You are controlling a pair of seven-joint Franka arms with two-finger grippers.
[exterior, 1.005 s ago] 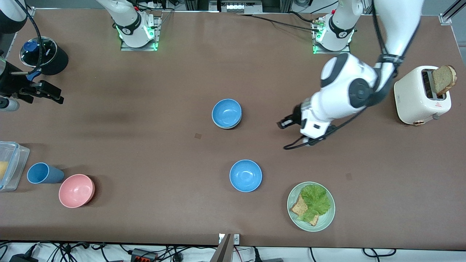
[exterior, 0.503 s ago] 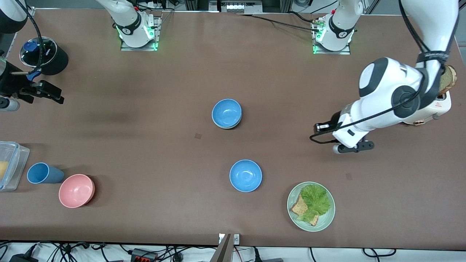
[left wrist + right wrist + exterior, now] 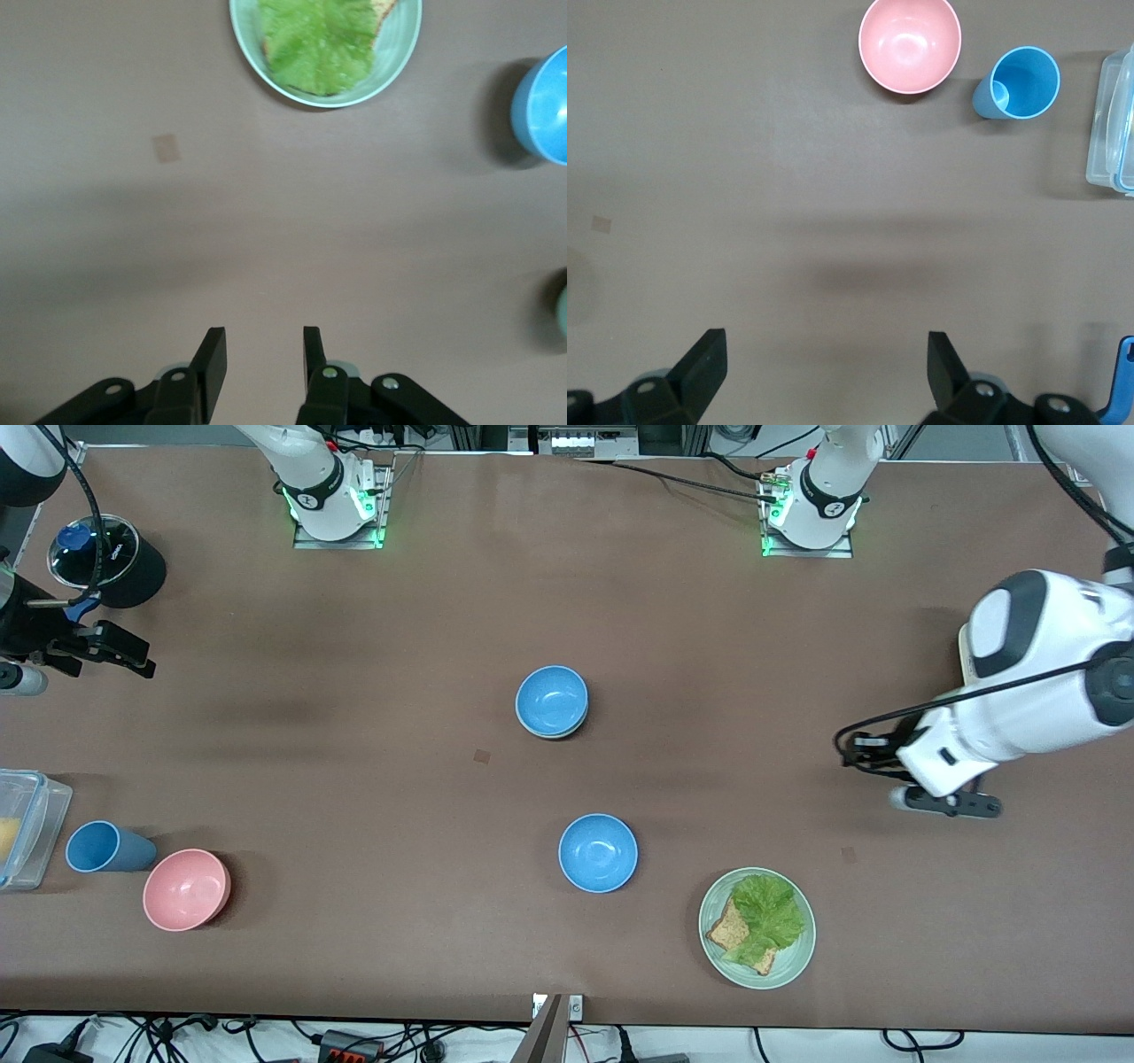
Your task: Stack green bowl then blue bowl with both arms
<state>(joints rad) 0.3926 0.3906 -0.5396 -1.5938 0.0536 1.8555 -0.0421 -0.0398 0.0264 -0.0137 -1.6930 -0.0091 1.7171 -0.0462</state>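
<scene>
A sky-blue bowl (image 3: pixel 551 698) sits nested in the green bowl (image 3: pixel 556 734) at mid-table; only the green bowl's pale rim shows beneath it. A second blue bowl (image 3: pixel 598 852) stands alone nearer the front camera and also shows in the left wrist view (image 3: pixel 545 106). My left gripper (image 3: pixel 946 804) is open and empty (image 3: pixel 264 341), over bare table toward the left arm's end, apart from both bowls. My right gripper (image 3: pixel 97 651) is open wide and empty (image 3: pixel 824 350), over bare table at the right arm's end, where that arm waits.
A pale-green plate (image 3: pixel 706 921) of bread and lettuce lies near the front edge, beside the lone blue bowl. A pink bowl (image 3: pixel 186 888), a blue cup (image 3: pixel 104 847) and a clear container (image 3: pixel 35 815) stand at the right arm's end. The left arm covers the toaster.
The left arm has swung away from the stacked bowls toward its own end of the table, now covering the toaster. The bowls and the right arm have not moved.
</scene>
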